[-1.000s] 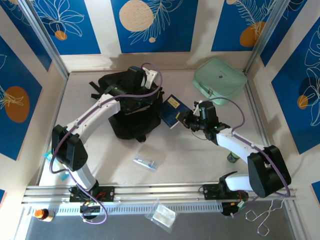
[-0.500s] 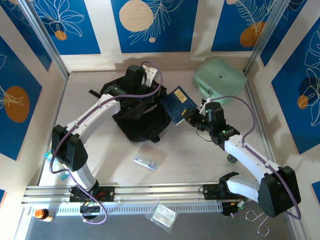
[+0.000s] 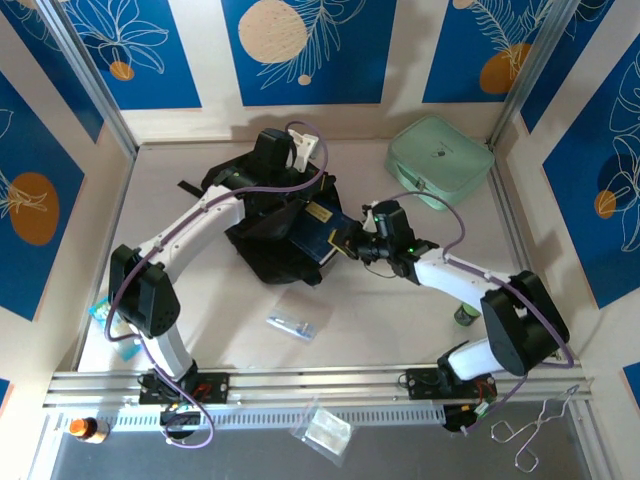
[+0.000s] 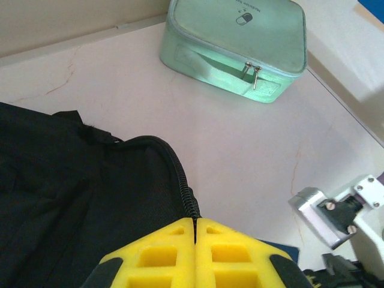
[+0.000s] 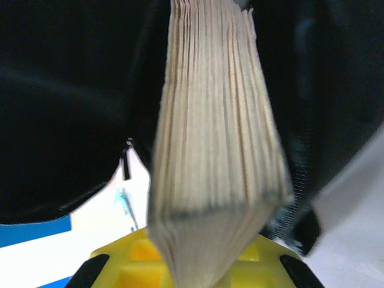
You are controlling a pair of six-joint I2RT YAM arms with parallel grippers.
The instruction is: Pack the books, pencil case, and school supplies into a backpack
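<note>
L hand (image 4: 195, 227) is fully closed, yellow fingers pinched on the zip rim of the black backpack (image 4: 60, 198). R hand (image 3: 352, 245) is clamped on a navy book (image 3: 318, 228) w/ yellow label, gripping it at the near edge. The book is tilted, its far end inside the backpack mouth; R wrist cam sees the page edges fanning up from betw. the fingers into dark fabric. The backpack sits mid-rear on the surface (image 3: 400, 310). The clear pencil case (image 3: 293, 323) lies flat just in front of it, apart from both hands. Mint-green case (image 3: 440, 160) is at the rear R corner.
</note>
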